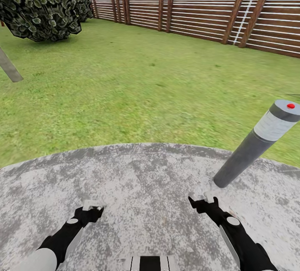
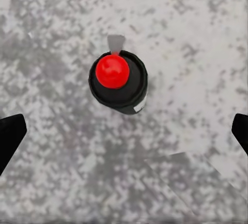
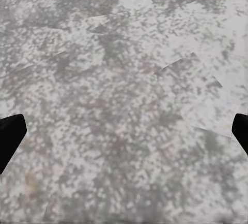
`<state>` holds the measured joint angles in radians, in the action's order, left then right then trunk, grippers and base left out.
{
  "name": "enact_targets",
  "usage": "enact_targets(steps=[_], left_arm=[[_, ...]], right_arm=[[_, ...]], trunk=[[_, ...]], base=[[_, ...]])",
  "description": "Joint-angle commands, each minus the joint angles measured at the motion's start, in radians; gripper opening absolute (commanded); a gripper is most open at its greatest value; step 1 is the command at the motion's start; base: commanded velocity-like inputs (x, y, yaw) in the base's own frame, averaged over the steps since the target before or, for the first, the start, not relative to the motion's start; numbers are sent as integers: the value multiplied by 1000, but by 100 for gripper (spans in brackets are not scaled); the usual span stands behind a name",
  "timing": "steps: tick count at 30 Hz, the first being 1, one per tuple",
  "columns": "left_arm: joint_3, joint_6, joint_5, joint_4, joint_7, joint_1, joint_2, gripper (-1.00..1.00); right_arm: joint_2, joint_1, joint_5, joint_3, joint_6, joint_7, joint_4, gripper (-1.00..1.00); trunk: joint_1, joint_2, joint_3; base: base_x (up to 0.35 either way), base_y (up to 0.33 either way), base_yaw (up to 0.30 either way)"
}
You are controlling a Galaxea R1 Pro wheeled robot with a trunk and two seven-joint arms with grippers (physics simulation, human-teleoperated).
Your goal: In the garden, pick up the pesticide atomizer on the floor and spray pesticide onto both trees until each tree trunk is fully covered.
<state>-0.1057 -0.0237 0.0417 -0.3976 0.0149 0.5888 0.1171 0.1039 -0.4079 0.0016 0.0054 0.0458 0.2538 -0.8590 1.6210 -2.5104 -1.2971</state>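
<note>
The pesticide atomizer (image 2: 118, 82) stands on the grey stone floor, seen from straight above in the left wrist view. It has a round black body, a red top and a small grey nozzle. It lies ahead of my left gripper (image 1: 92, 210), centred between the spread fingers (image 2: 10, 136), apart from them. My right gripper (image 1: 203, 202) hangs open over bare stone with nothing between its fingertips (image 3: 10, 136). A pale grey column (image 1: 9, 67) rises from the lawn at the left edge; I cannot tell whether it is a tree trunk.
A tall dark grey post (image 1: 254, 144) with a white band and a red dot on top stands on the round stone slab (image 1: 146, 179), just beyond my right gripper. A dark leafy bush (image 1: 39, 4) sits far left. Green lawn (image 1: 137, 83) runs to the slatted wooden fence (image 1: 200, 8).
</note>
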Motion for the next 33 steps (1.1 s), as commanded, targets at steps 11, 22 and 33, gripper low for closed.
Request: enact_targets(steps=[11, 22, 33], left_arm=[[-6, -2, 4, -1, 0, 0, 1, 100], [-6, -2, 4, -2, 0, 0, 2, 100], [-6, -2, 4, -3, 0, 0, 3, 100]], right_arm=[[3, 1, 2, -2, -76, -1, 1, 100], [0, 1, 3, -3, -231, -1, 41, 100], [0, 1, 3, -2, -232, -1, 40, 100]], trunk=[[2, -2, -33], [5, -3, -57], [7, -4, -74]], base=[[0, 0, 0], [0, 0, 0], [0, 0, 0]])
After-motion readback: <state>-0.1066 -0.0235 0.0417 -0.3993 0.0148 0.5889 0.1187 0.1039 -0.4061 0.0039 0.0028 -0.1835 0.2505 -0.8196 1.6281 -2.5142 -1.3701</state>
